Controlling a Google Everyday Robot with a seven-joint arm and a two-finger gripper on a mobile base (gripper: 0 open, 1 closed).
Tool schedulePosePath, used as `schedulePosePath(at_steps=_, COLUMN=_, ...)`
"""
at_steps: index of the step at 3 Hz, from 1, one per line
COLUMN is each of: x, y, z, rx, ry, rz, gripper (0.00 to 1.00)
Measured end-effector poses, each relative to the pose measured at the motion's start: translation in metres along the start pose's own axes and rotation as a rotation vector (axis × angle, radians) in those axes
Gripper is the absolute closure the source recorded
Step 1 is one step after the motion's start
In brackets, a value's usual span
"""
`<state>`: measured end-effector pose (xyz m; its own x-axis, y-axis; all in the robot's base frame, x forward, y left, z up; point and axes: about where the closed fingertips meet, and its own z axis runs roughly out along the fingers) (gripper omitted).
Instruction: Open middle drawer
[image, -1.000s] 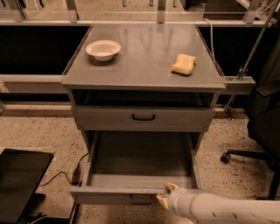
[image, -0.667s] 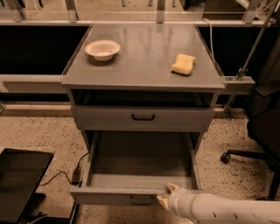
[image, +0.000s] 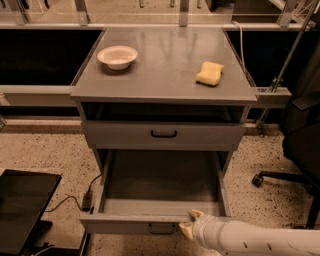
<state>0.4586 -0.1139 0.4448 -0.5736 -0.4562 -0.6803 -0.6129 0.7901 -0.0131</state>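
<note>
Jaws sit against the pulled-out middle drawer (image: 125, 224) front, beside its handle (image: 162, 229).

Matt grey metal middle drawer (image: 125, 224), smooth cream plastic tool (image: 190, 222) at its front rim, softly glossy cabinet top (image: 165, 65)

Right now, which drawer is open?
The middle drawer, pulled far out with the gripper at its front rim; the top drawer above it is shut.
</note>
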Motion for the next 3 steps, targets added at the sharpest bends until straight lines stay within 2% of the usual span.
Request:
schedulePosePath(at_steps=2, x=0.0, y=0.0, z=0.0, rx=0.0, ry=0.0, rz=0.0, gripper=0.12)
schedulePosePath(at_steps=3, x=0.0, y=0.0001, z=0.0, rx=0.0, ry=0.0, rz=0.0, gripper=0.0)
